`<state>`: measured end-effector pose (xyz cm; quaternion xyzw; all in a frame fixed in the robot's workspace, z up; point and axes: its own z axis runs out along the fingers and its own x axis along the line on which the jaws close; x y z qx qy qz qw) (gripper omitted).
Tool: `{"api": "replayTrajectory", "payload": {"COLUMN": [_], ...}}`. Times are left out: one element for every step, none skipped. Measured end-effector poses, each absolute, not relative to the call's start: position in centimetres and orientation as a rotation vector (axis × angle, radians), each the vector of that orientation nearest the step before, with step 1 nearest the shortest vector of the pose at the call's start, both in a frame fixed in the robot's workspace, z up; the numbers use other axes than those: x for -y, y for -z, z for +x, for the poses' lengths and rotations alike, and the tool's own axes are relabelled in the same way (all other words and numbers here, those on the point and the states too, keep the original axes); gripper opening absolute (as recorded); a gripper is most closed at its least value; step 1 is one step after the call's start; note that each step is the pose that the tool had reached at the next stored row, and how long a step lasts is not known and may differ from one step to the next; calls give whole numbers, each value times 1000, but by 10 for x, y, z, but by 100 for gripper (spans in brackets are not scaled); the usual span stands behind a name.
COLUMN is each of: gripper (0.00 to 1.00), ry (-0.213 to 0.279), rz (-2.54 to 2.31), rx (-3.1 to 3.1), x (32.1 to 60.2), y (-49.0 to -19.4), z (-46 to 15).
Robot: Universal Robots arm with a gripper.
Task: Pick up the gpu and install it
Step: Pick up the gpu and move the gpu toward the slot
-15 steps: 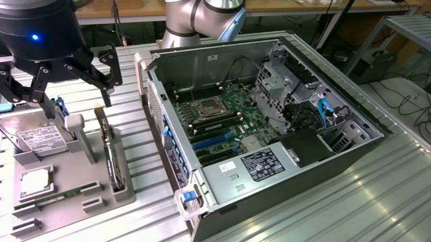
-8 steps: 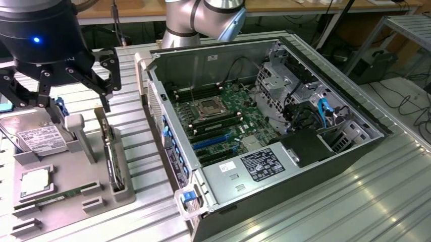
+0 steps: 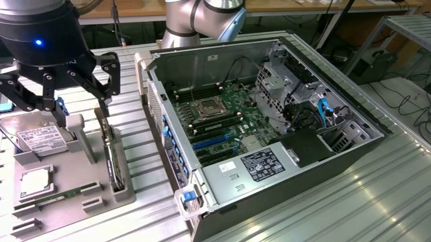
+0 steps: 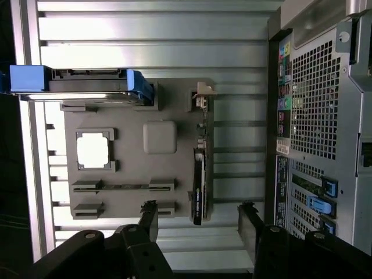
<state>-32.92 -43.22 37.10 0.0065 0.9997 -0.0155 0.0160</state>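
In the exterior view the gripper (image 3: 81, 110) hangs wide open above the gpu (image 3: 111, 156), which stands on edge in a grey holder (image 3: 74, 199), presumably so it can be pinched; in the wrist view its spread fingers (image 4: 150, 218) straddle the card's line.

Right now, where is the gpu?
The gpu stands edge-on in the grey tray at the exterior view's left, between the hard drive and the computer case, below the open end effector.
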Motion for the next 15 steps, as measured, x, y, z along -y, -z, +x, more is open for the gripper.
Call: {"api": "replayTrajectory", "payload": {"gripper": [67,67,67,67,67,67,67,67,67,67,67,67,67,67,67], "ry": [51,52,54,57,59,60,61,62,63,63,62,62,62,62,62], "rz": [20,20,20,20,20,20,19,17,7,1,-4,-14,-17,-17,-17], "rx": [-3109,-3108,-3108,-3108,-3108,-3108,-3108,-3108,-3108,-3108,-3107,-3107,-3107,-3107,-3107], "x": [432,432,432,432,432,432,432,432,432,432,432,432,432,432,432], "y": [-370,-370,-369,-368,-367,-366,-364,-363,-360,-358,-356,-353,-349,-347,-345], "z": [-329,-329,-329,-329,-329,-329,-329,-329,-329,-329,-329,-329,-329,-329,-329]}}
